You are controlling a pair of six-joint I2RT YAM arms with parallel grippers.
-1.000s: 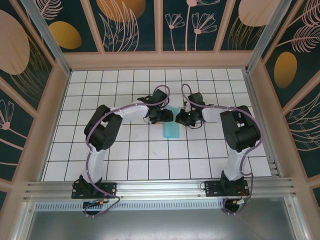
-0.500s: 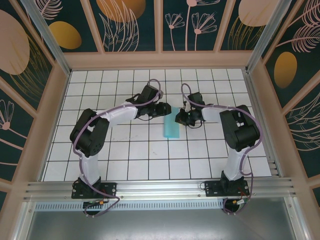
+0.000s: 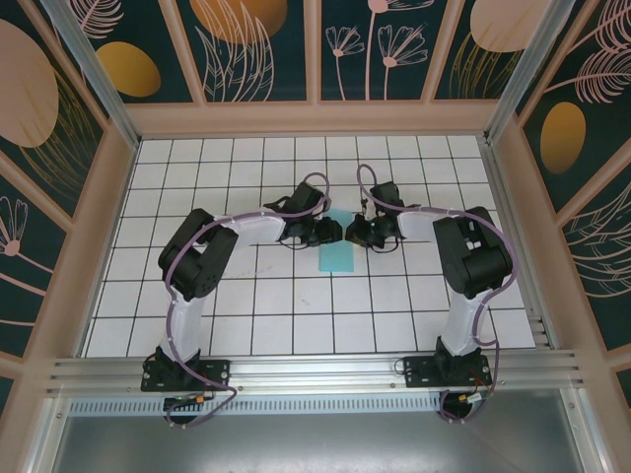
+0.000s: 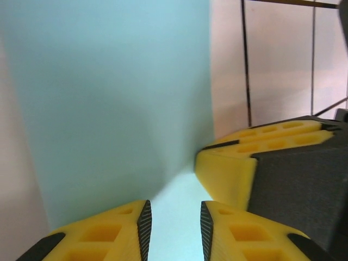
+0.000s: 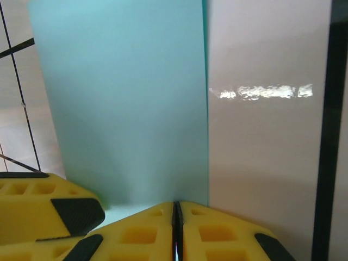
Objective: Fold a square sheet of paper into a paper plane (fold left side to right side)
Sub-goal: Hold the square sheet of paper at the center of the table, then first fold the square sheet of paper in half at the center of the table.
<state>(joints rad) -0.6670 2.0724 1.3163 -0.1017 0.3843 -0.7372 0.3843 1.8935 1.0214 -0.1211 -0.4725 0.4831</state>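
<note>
The square sheet of paper [image 3: 337, 252] lies on the white grid table as a narrow turquoise strip, folded in half lengthwise. No paper plane is in view. My left gripper [image 3: 328, 232] rests low over the strip's far left part. Its jaws stand a small gap apart over the paper [image 4: 109, 98], with nothing between them. My right gripper [image 3: 352, 234] is shut, its closed tips [image 5: 176, 228] down at the paper's [image 5: 125, 109] far right edge. The two grippers nearly touch: the right one's yellow finger [image 4: 239, 163] appears in the left wrist view.
The white grid table [image 3: 296, 305] has wooden walls [image 3: 306, 118] at the back and both sides. Both arms reach in from the near edge and meet at the middle. Bare tiles lie in front of the paper [image 3: 335, 305].
My left arm swung out to the left and came back, bringing its gripper down onto the paper's far left. Its jaws have narrowed. The right arm and paper have stayed put.
</note>
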